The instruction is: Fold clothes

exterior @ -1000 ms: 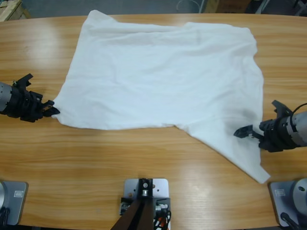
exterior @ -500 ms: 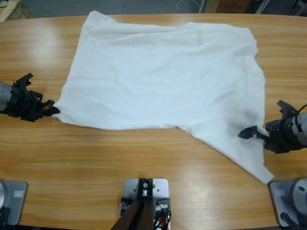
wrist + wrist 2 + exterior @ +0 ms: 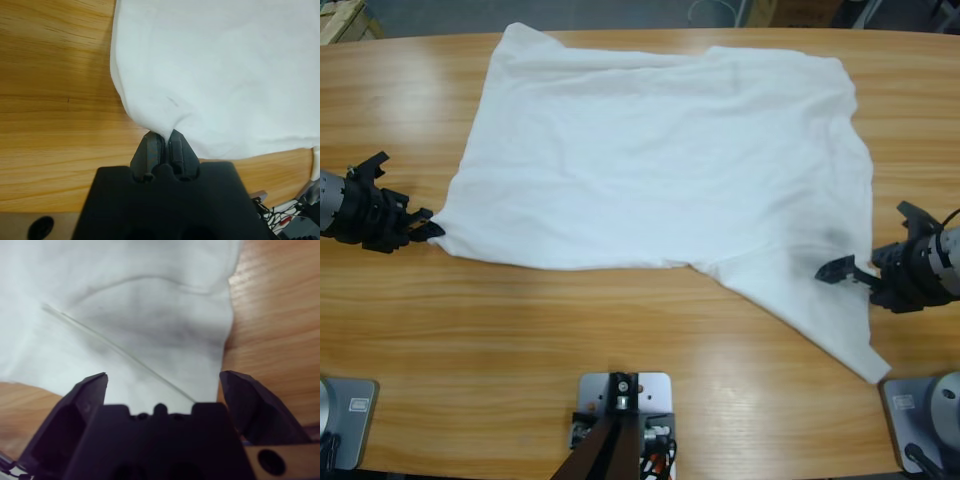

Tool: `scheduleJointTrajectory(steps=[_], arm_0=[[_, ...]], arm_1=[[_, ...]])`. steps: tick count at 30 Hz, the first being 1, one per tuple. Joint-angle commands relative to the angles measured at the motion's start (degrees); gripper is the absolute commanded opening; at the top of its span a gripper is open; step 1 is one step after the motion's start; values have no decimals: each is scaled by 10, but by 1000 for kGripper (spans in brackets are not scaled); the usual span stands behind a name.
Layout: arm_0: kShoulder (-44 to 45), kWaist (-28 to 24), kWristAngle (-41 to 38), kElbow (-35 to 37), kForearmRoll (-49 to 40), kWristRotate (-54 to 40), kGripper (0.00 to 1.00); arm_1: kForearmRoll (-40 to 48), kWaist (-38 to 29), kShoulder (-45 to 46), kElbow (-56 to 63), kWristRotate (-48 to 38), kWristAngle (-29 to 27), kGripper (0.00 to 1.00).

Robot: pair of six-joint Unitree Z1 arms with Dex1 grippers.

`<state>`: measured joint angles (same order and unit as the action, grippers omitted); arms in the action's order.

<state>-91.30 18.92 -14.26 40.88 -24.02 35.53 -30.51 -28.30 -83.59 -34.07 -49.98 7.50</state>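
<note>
A white T-shirt [image 3: 660, 160] lies spread across the wooden table, its long flap running down toward the front right corner. My left gripper [image 3: 425, 226] is at the shirt's left corner, shut on a pinch of the fabric [image 3: 162, 131]. My right gripper [image 3: 868, 262] stands open at the shirt's right edge, one jaw over the cloth and one toward the bare wood. In the right wrist view the shirt [image 3: 120, 315] with a seam line fills the space ahead of the spread jaws [image 3: 165, 385].
Bare wooden table [image 3: 520, 340] stretches along the front and on both sides of the shirt. The shirt's far edge lies close to the table's back edge [image 3: 640, 35].
My right gripper has barely moved and is still at the shirt's right edge. The shirt's left corner and my left gripper have stayed in place.
</note>
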Motion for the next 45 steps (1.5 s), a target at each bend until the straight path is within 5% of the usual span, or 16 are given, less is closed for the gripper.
scheduleJointTrajectory(steps=[1, 45], arm_0=[[-21, -5, -6, -1, 6, -6, 0], [-22, -5, -10, -1, 6, -6, 0]], arm_1=[[48, -6, -16, 39, -15, 0, 908], [37, -12, -16, 43, -28, 3, 830]])
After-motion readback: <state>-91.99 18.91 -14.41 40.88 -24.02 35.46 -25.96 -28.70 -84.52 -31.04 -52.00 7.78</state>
